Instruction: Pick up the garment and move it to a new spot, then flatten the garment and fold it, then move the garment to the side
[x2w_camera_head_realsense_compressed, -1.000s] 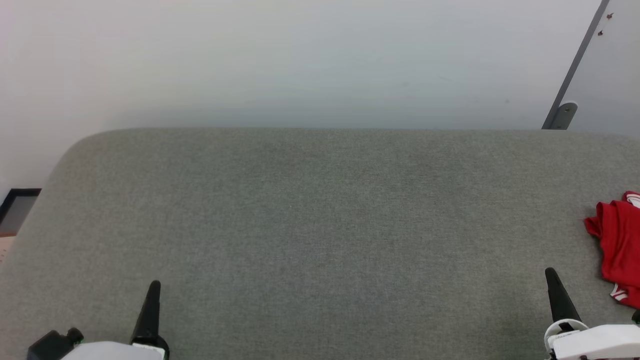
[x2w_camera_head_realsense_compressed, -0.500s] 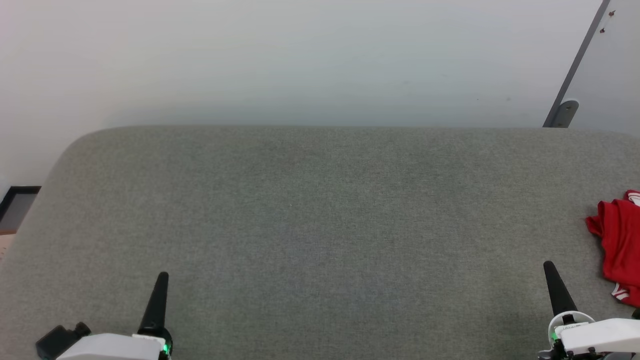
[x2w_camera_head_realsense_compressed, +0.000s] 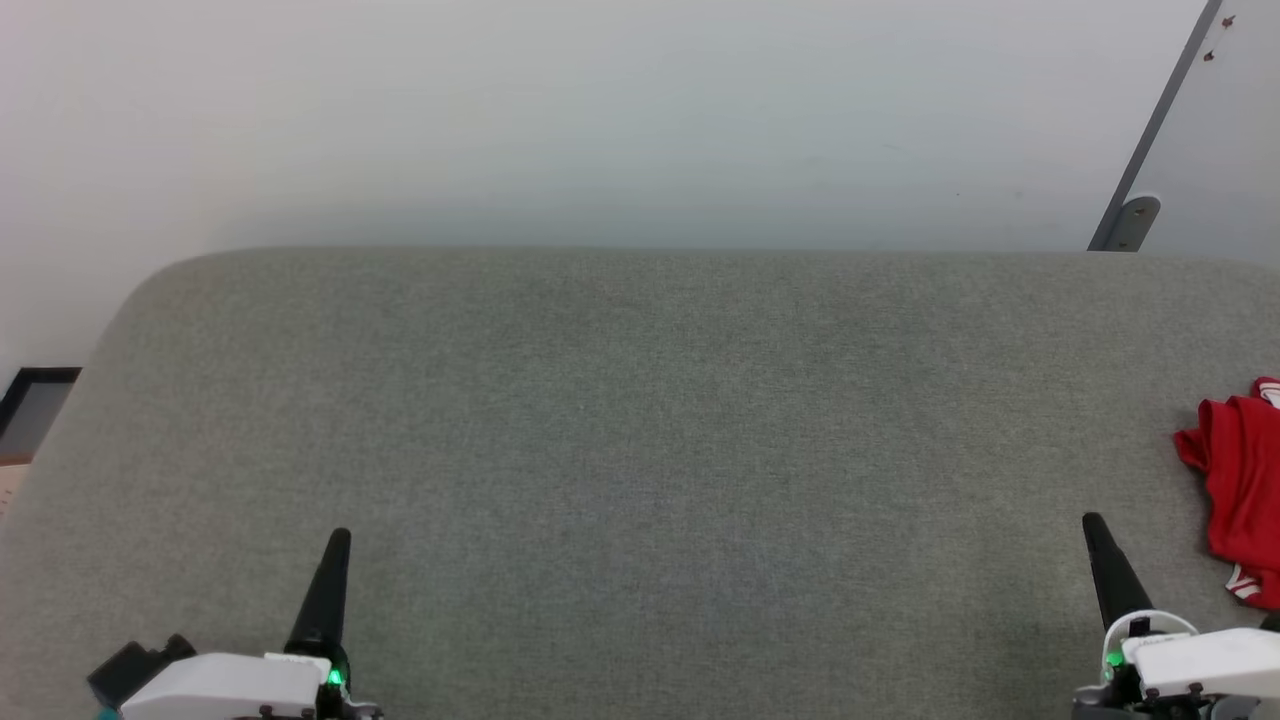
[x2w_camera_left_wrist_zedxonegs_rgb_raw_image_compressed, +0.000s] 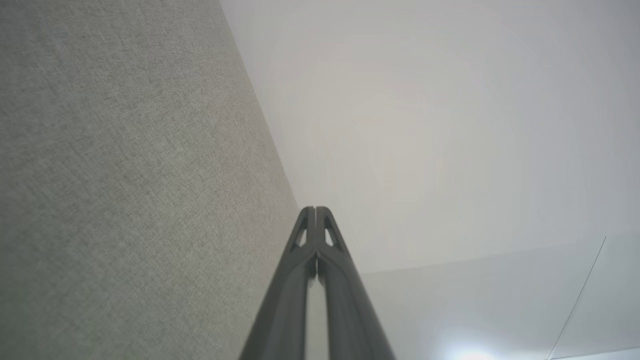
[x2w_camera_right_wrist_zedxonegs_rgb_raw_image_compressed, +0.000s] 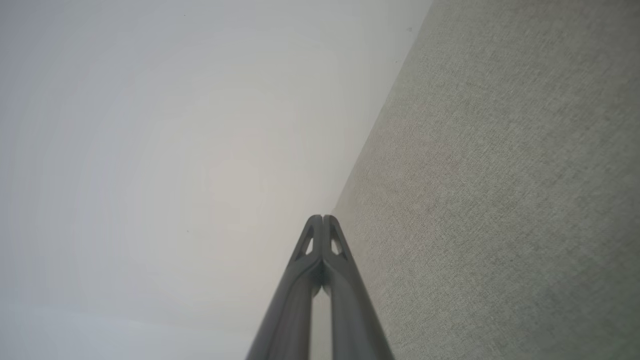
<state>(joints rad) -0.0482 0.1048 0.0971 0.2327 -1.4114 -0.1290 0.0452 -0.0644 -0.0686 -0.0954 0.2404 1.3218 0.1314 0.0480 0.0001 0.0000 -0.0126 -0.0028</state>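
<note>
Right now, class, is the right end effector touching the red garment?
Apart. The head view shows a strip of bare grey surface between the right end effector and the garment lying further right.

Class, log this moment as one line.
left gripper: shut, empty | right gripper: shut, empty | garment: bunched, right edge of grey surface

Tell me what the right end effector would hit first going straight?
Probably nothing soon: the right end effector points over the grey cushion toward the wall; the garment lies off to its right.
</note>
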